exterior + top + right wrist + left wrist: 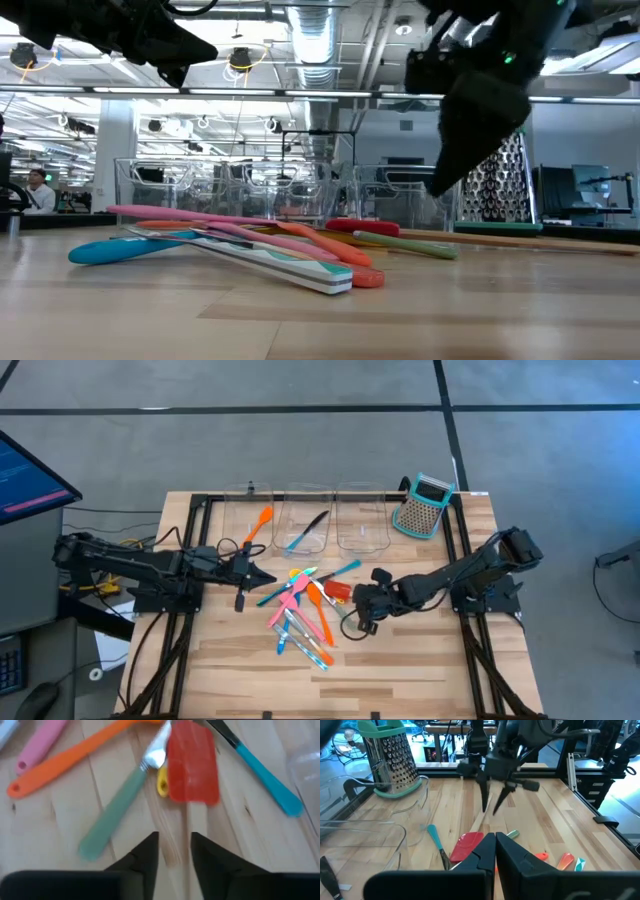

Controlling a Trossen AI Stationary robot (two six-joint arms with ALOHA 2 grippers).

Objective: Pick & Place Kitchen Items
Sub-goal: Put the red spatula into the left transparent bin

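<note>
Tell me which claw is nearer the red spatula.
Right. The right claw hovers open just beside the red spatula, on its right in the high view. The left claw, shut, sits farther off on the pile's opposite side.

Your right gripper [362,596] hovers just beside the utensil pile [303,608]. Nearest its tips: red spatula [192,762], lying flat, handle towards the fingers. Beside that, a green-handled knife [116,811], an orange spatula [65,762] and a teal-handled piece [265,772]. Farther off, across the pile, an orange spatula [259,523] and a blue-black utensil [306,530] lie in bins.
</note>
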